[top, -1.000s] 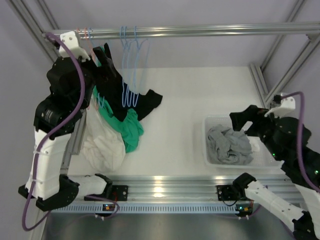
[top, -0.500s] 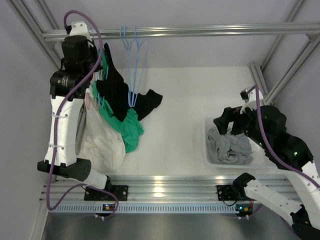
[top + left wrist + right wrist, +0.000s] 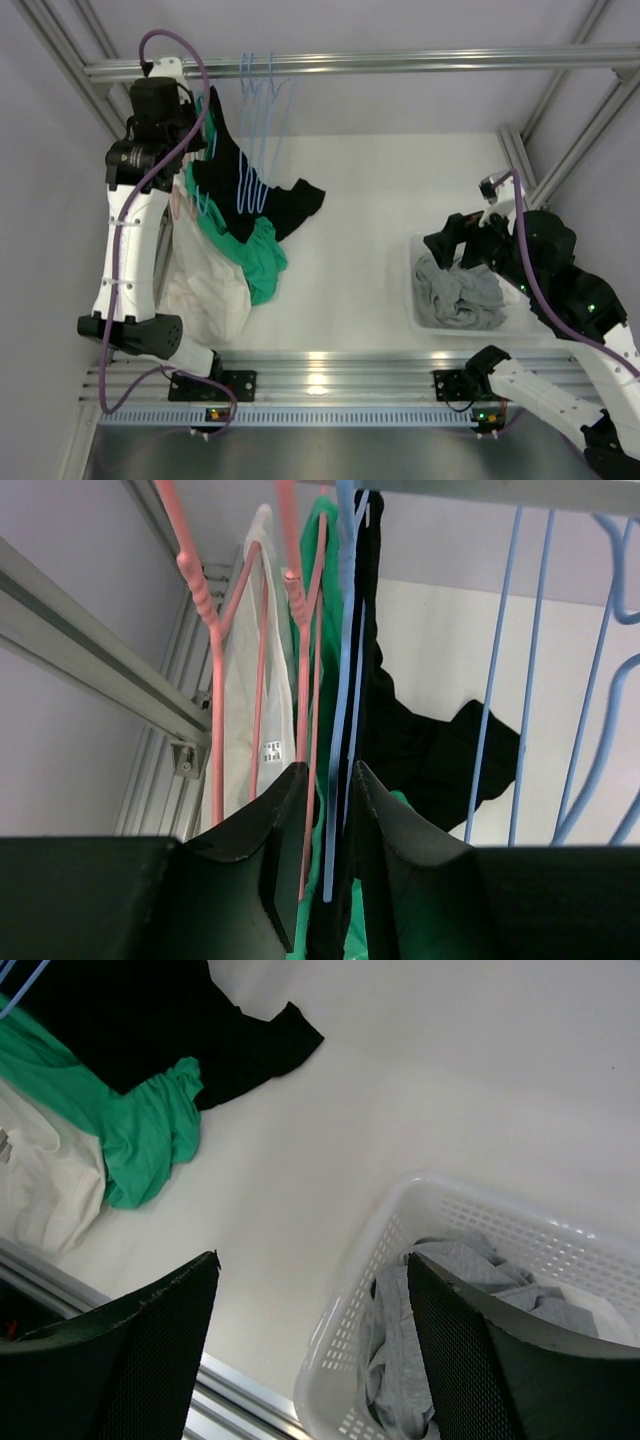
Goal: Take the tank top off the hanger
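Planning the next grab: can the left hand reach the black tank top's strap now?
Probably yes. The left hand sits at the black tank top, its fingers either side of the strap and blue hanger; a pink hanger wire crowds the gap.

A white basket (image 3: 413, 285) holding crumpled grey clothes (image 3: 455, 290) is set near the front right corner of the table (image 3: 380, 200).

Overhead view looking down from behind, left wrist view close among hangers (image 3: 303, 640), right wrist view angled down over basket (image 3: 345, 1330) and tabletop (image 3: 450, 1080), all sharing black tank top (image 3: 290, 205).
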